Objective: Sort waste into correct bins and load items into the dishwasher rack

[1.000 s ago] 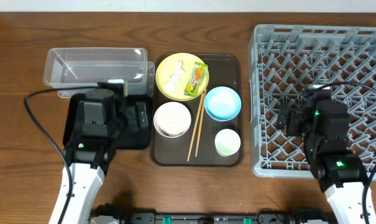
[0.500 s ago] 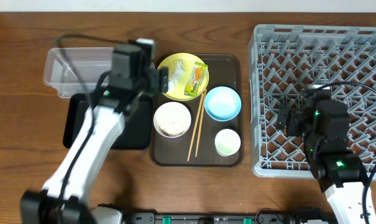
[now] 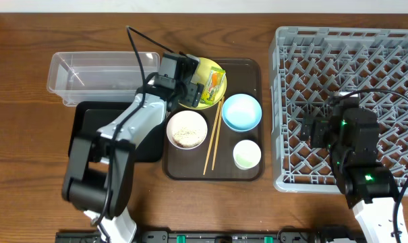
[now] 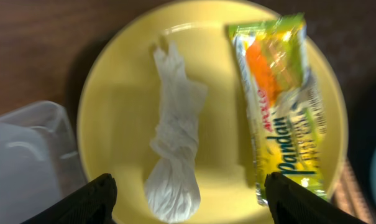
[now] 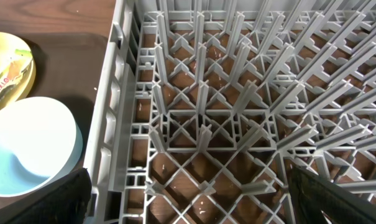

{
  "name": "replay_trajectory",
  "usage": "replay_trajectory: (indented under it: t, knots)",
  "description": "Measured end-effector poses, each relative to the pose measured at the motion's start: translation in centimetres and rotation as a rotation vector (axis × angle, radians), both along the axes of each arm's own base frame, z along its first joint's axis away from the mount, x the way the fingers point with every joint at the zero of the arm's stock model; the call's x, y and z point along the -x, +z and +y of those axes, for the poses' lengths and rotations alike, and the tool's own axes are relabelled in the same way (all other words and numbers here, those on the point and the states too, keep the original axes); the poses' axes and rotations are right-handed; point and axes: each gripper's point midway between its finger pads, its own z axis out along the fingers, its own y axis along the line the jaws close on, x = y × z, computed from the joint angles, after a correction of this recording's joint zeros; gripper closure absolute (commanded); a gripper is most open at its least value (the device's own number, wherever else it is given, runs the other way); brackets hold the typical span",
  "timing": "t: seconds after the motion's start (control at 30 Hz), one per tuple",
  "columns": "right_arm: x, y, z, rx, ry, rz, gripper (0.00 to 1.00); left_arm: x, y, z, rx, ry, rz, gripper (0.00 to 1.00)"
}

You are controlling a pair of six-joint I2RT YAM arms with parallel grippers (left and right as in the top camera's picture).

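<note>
Since a second ago my left claw has travelled far: it was above the black tray, then at the corner of the clear tub, and now it hangs directly over the yellow plate. Its jaws stand wide apart and hold nothing. My right claw has not moved. It is also wide and holds nothing, over the rack, near the rack's left wall.

The plate below my left claw carries two things. The snack wrapper, green, yellow and orange, lies lengthwise on the side of my right finger, with its near end just beside that fingertip. A twisted white paper lies between my two fingers, a little closer to the left one, and it does not touch the wrapper. The clear tub is to the left of this claw, its corner just beside the plate's edge.

The plate stands on the brown serving tray on the bench. On the same tray, nearer my base than my left claw, are the white bowl with something pale and grainy in it, the chopsticks beside it, the light blue bowl and the small white cup. From my right claw the light blue bowl is to the left, outside the rack's wall
</note>
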Motion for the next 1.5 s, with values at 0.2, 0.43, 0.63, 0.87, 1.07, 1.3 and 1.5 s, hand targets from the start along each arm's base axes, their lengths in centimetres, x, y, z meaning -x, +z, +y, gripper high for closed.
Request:
replay_trajectory:
  t: [0.2, 0.43, 0.63, 0.87, 1.07, 1.3, 1.5]
  knots:
    - [0.0, 0.0, 0.0, 0.000, 0.000, 0.000, 0.01, 0.1, -2.4, 0.0, -0.018, -0.012, 0.039, 0.33]
    - [0.0, 0.0, 0.0, 0.000, 0.000, 0.000, 0.01, 0.2, -3.1, -0.1, -0.018, -0.015, 0.054, 0.57]
    - [0.0, 0.0, 0.0, 0.000, 0.000, 0.000, 0.01, 0.5, -3.3, 0.0, -0.022, -0.020, 0.064, 0.58]
    - [0.0, 0.0, 0.0, 0.000, 0.000, 0.000, 0.01, 0.5, -3.3, 0.0, -0.022, -0.020, 0.064, 0.57]
    - [0.0, 0.0, 0.0, 0.000, 0.000, 0.000, 0.01, 0.6, -3.5, 0.0, -0.024, -0.020, 0.072, 0.57]
    - [0.0, 0.0, 0.0, 0.000, 0.000, 0.000, 0.01, 0.9, -4.8, 0.1, -0.033, -0.018, 0.103, 0.67]
    - [0.0, 0.0, 0.0, 0.000, 0.000, 0.000, 0.01, 0.7, -4.6, 0.1, -0.030, -0.018, 0.092, 0.94]
